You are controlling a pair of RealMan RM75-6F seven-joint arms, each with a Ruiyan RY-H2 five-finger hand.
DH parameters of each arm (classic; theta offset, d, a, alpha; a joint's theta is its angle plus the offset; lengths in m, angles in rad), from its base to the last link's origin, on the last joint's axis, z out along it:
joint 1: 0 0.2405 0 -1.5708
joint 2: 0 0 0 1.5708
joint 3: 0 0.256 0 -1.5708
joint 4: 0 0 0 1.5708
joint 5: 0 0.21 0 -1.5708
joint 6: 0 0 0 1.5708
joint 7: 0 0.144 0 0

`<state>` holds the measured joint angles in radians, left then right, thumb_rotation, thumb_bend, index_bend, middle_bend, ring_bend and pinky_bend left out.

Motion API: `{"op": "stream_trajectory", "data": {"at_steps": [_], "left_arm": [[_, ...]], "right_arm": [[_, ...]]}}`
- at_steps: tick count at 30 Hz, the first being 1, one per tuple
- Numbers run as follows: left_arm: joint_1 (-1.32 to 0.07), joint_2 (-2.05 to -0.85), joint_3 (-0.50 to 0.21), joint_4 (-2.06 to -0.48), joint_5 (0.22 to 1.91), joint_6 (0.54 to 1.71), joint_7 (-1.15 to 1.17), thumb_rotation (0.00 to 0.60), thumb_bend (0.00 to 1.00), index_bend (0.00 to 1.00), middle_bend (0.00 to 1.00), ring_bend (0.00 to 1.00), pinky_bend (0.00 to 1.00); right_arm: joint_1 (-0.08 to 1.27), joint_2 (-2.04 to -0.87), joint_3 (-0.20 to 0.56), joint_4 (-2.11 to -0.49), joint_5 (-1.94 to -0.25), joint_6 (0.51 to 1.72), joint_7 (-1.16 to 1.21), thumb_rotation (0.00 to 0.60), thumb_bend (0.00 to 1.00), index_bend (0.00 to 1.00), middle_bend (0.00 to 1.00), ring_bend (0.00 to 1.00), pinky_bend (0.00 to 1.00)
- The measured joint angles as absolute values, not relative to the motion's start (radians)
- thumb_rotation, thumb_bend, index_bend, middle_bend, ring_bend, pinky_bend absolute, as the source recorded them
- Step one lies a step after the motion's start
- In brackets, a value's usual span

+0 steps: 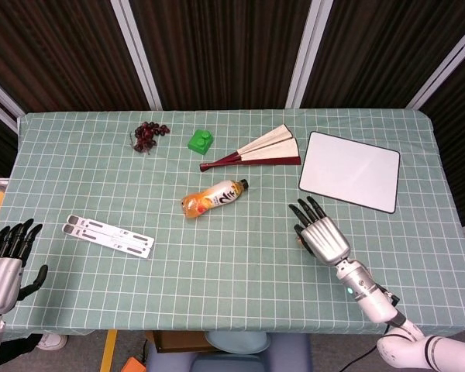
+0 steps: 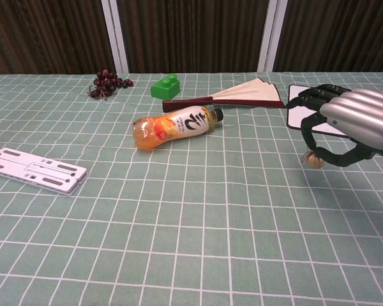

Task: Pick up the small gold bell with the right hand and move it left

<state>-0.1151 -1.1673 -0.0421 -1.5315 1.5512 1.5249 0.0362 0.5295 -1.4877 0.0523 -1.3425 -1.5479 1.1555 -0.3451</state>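
The small gold bell point(image 2: 313, 159) hangs under my right hand point(image 2: 357, 121), pinched between its thumb and curled fingers, low over the green checked tablecloth point(image 2: 198, 210). In the head view the right hand point(image 1: 322, 236) is at the table's right middle, palm down, with only a sliver of the bell point(image 1: 299, 239) showing at its left edge. My left hand point(image 1: 4, 260) sits off the table's near left corner, fingers apart and holding nothing. It does not appear in the chest view.
An orange juice bottle point(image 1: 214, 197) lies left of the right hand. Behind are a folding fan point(image 1: 260, 147), a white board point(image 1: 350, 170), a green brick point(image 1: 201, 141) and dark grapes point(image 1: 147, 133). A white folding stand point(image 1: 108, 235) lies at the near left.
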Motion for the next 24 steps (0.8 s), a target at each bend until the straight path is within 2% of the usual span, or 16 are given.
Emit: {"op": "stream_trajectory", "data": {"at_steps": [18,21,24], "left_arm": [[-0.116,-1.165,-0.044,-1.531,1.545,1.519,0.032,0.600,0.42,0.03,0.00,0.00,0.05],[-0.118,-1.165,-0.044,-1.531,1.544,1.514,0.030,0.600,0.42,0.03,0.00,0.00,0.05],[-0.120,-1.165,-0.043,-1.530,1.546,1.513,0.029,0.600,0.42,0.03,0.00,0.00,0.05]], "right_arm": [[0.539,-1.610,0.027,-1.164,-1.542,1.122,-0.304,0.600,0.55,0.81,0.21,0.00,0.00],[0.535,-1.621,0.017,-1.146,-1.543,1.117,-0.297,0.600,0.55,0.76,0.21,0.00,0.00],[0.532,-1.620,0.012,-1.146,-1.548,1.119,-0.297,0.600,0.55,0.58,0.20,0.00,0.00]]}}
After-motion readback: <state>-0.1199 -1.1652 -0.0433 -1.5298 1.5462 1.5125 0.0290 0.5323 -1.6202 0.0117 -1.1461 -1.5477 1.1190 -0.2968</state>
